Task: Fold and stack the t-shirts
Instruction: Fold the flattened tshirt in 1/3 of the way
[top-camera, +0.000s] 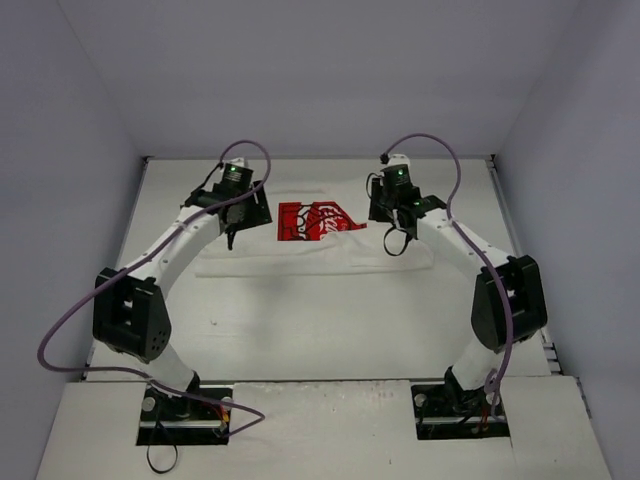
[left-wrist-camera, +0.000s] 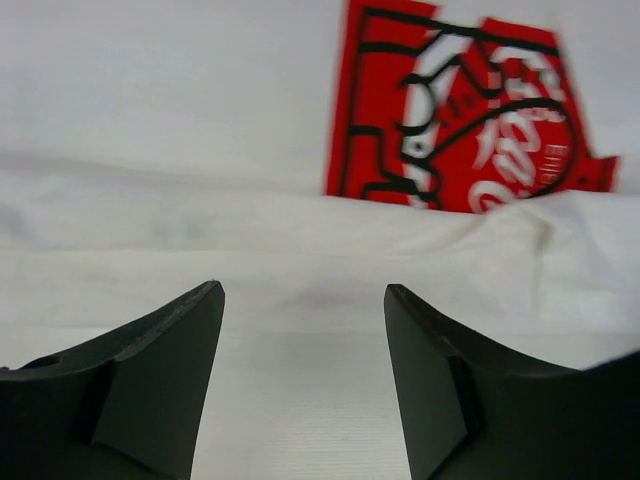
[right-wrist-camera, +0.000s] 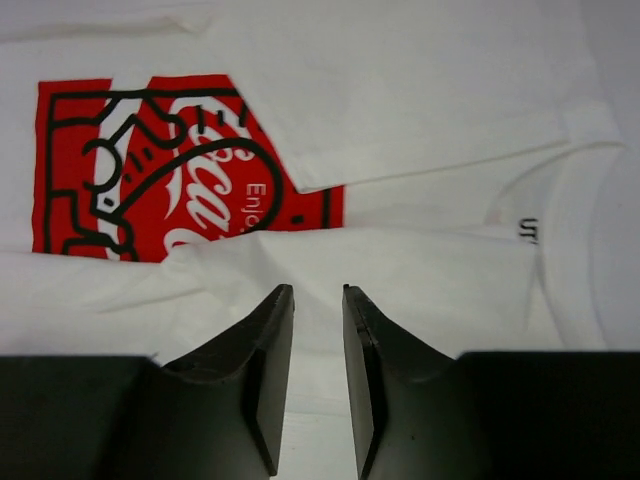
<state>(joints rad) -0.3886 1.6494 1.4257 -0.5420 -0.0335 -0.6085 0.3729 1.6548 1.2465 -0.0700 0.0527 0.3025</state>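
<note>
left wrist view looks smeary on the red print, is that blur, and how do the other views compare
Left wrist: yes, the red graphic is soft and smeared, no glare. Right wrist: the same print is crisp, its lettering sharp. Top external: even light, but the white t-shirt barely separates from the pale table.

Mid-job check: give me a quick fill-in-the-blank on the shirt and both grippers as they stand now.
1. The graphic printed on the white t-shirt is ____ in colour.
2. The left gripper has its jaws ____ apart than the right gripper, which shows only a narrow gap.
3. Between its jaws, the left gripper holds ____.
Missing words: red; wider; nothing.
</note>
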